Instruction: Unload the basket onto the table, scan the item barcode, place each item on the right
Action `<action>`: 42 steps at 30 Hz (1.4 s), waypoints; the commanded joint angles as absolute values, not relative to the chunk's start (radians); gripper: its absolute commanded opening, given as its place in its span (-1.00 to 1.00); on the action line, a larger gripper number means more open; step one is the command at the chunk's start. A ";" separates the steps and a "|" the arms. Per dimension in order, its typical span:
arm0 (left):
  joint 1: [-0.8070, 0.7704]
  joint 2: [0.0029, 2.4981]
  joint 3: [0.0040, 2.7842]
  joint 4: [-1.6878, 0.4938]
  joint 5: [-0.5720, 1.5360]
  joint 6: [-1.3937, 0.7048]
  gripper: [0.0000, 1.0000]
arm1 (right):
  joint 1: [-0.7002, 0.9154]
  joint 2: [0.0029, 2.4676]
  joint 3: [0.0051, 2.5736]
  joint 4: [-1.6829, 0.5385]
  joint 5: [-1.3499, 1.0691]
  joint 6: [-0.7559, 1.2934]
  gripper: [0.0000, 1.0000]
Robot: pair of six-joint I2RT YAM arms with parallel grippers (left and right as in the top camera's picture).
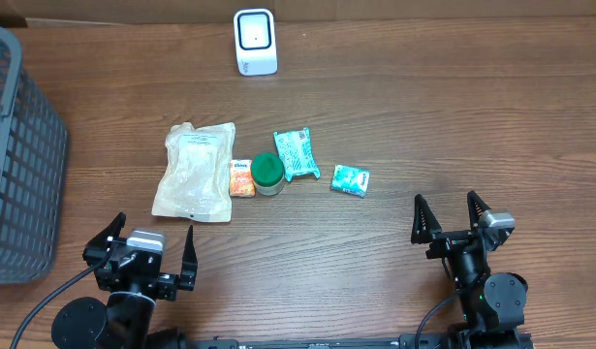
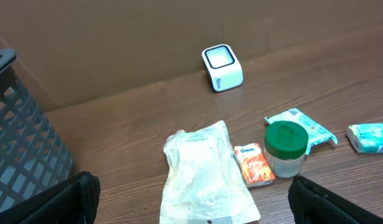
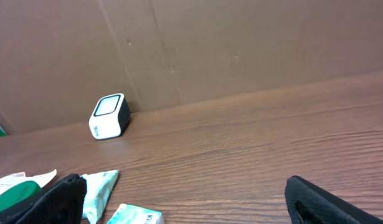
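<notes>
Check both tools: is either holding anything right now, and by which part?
Nothing is held. The left tool and right tool are both open and empty, well short of the green-lidded jar.

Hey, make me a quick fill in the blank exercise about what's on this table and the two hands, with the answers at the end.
1. The jar has a ____ lid.
2. The grey basket sits on the robot's ____ side.
3. The left hand and the right hand are both ____, holding nothing.
4. The scanner is ____ in colour.

Missing words: green; left; open; white.
</notes>
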State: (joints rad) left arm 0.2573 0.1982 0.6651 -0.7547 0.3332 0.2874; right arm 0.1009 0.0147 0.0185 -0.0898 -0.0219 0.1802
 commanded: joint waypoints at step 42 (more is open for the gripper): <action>0.263 0.827 1.288 -0.973 0.505 0.004 0.99 | 0.107 0.007 0.009 -0.021 -0.038 0.182 1.00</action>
